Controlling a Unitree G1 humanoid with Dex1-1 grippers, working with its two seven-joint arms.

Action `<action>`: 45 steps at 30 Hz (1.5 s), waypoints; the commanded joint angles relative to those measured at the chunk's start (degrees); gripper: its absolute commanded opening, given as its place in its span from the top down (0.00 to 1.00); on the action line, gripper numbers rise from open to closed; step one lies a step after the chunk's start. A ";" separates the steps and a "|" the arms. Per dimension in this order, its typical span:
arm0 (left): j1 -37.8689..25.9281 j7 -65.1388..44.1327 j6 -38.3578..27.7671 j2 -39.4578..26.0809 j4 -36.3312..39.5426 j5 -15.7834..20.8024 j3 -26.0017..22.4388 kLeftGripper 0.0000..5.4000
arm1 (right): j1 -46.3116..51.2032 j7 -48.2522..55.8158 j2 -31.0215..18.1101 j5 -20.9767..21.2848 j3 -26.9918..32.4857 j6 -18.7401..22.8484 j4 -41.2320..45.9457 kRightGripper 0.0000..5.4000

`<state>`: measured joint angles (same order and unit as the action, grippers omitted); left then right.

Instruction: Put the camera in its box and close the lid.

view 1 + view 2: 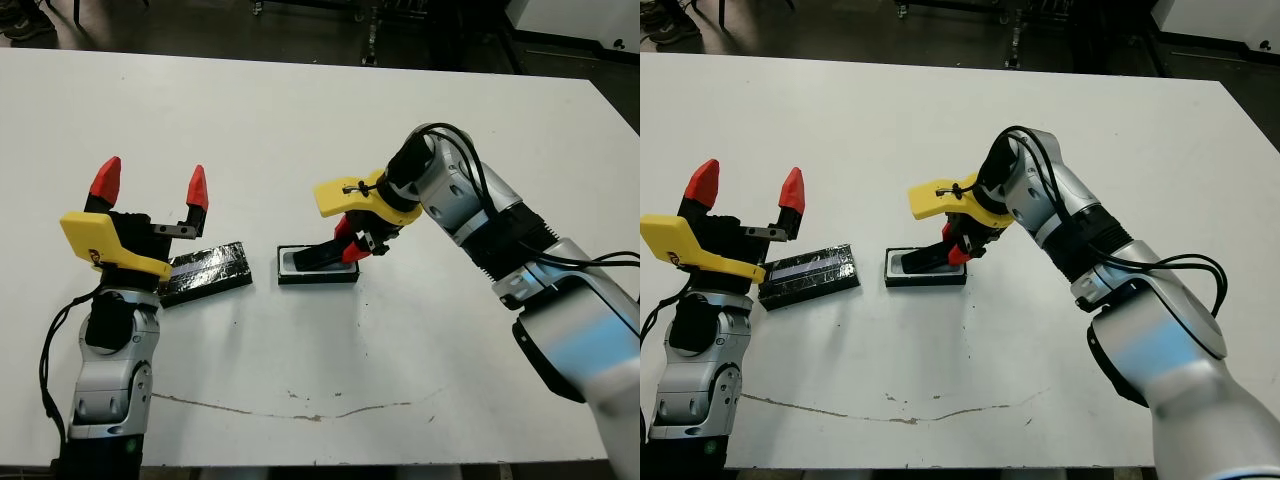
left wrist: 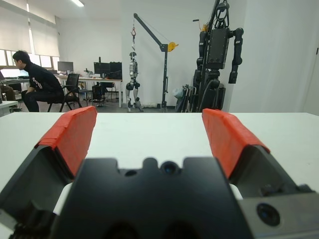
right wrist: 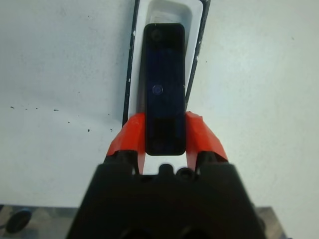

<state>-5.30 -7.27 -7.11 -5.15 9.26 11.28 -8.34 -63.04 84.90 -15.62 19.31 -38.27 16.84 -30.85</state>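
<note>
Right wrist view: the camera [image 3: 164, 89] is seen clamped at one end between the two red fingers [image 3: 127, 134] of the right gripper [image 3: 164, 137], its free end reaching over the white-lined hollow of the box [image 3: 130, 74], along which it is lined up. From the head views the camera is judged to be tilted, the free end down in the box [image 1: 318, 268] and the held end raised; whether that low end touches the lining cannot be told. The lid [image 1: 205, 272] lies flat on the counter [image 1: 330, 130] beside the box, on the side toward the robot's left, apart from it with a strip of bare surface between. Just beside the lid, on its side away from the box, the left gripper [image 1: 150, 185] is held with its fingers spread wide and nothing between them. For this step to go well, the held end should be lowered until the camera lies level inside the walls, kept centred between the two long sides, and released only once seated; a skewed release is judged likely to leave it propped on the rim, where the lid could not shut.
</note>
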 commanded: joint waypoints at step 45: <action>1.06 1.01 -1.88 1.40 -1.03 -0.57 -0.23 0.00 | -1.50 6.43 6.22 -1.06 -2.62 4.14 1.14 0.69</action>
<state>-4.92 -6.53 -8.67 -3.94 8.84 10.74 -8.42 -64.97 86.96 -11.65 21.28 -39.78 21.60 -31.36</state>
